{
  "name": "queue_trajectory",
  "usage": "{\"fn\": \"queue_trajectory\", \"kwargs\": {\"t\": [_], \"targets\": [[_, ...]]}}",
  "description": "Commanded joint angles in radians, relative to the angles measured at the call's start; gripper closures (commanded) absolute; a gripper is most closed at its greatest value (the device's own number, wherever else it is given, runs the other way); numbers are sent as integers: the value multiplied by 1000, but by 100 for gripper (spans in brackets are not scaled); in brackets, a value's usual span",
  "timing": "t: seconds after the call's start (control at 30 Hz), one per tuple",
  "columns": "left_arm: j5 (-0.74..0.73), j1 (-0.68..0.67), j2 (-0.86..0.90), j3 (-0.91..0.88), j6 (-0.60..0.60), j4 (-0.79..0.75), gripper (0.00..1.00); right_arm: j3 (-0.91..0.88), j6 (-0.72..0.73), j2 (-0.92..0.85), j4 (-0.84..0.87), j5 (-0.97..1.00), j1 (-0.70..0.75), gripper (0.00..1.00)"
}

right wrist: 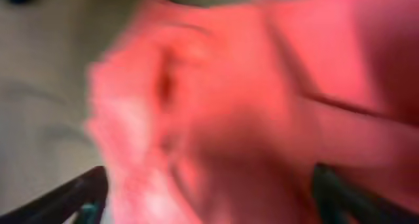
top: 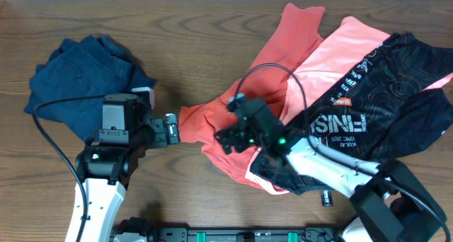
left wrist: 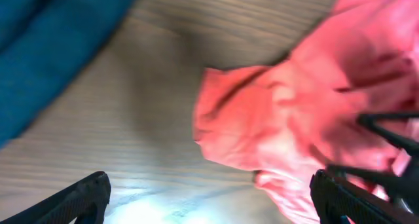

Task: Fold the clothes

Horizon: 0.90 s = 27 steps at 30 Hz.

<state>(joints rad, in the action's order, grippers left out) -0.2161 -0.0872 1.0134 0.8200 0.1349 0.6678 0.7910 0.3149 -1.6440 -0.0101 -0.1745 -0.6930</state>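
The clothes lie in a loose heap on the right half of the wooden table [top: 191,37]. An orange-red T-shirt [top: 272,61] is crumpled at the centre, and its left edge reaches toward my left gripper [top: 174,129]. A pink shirt [top: 340,51] and a black printed jersey [top: 386,104] overlap it on the right. A navy garment [top: 81,76] lies apart at the far left. In the left wrist view my left gripper [left wrist: 209,204] is open just short of the orange-red T-shirt [left wrist: 281,119]. My right gripper [right wrist: 209,198] hangs open over the blurred orange-red T-shirt [right wrist: 249,99].
Bare wood [left wrist: 144,106] separates the navy garment [left wrist: 46,47] from the orange-red cloth. My right arm [top: 333,175] crosses over the black jersey's lower edge. A black cable [top: 272,72] arcs above the T-shirt. The table's near edge carries a black rail [top: 233,235].
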Motion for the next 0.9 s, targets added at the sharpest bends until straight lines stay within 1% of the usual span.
{"fn": "queue_trajectory", "kwargs": {"t": [0.0,0.07,0.2,0.3,0.33,0.43,0.47,0.5,0.57,0.6,0.7,0.77,0.8,0.83,0.87], "targets": [[-154,-2,18,-2,13,-3,2,7,-50,49,-62,82,106,1],[-185,-2,38,-14,39,-2,2,7,-72,71,-105,82,171,1],[-219,-7,109,-48,179,5,2,7,-134,89,-187,81,284,1],[-222,-26,183,-73,280,4,2,7,-175,84,-250,80,340,1],[-222,-37,214,-77,306,3,2,7,-192,84,-272,80,352,8],[-222,-76,302,-78,340,-13,2,7,-212,84,-312,80,377,38],[-222,-91,330,-78,343,-27,2,7,-212,84,-316,72,380,42],[-222,-107,357,-78,343,-46,2,7,-212,84,-316,65,380,42],[-223,-145,413,-78,343,-95,2,7,-212,84,-320,63,375,32],[-222,-167,442,-78,342,-124,2,7,-212,84,-323,63,375,31],[-222,-220,511,-78,342,-211,2,6,-187,75,-344,74,375,36],[-222,-244,549,-78,342,-263,2,6,-181,59,-354,73,375,37],[-222,-250,562,-78,342,-286,2,6,-182,47,-360,74,375,39],[-221,-253,573,-78,342,-310,2,6,-182,33,-366,74,375,49],[-221,-253,580,-78,342,-326,2,6,-181,21,-372,74,375,62]]}}
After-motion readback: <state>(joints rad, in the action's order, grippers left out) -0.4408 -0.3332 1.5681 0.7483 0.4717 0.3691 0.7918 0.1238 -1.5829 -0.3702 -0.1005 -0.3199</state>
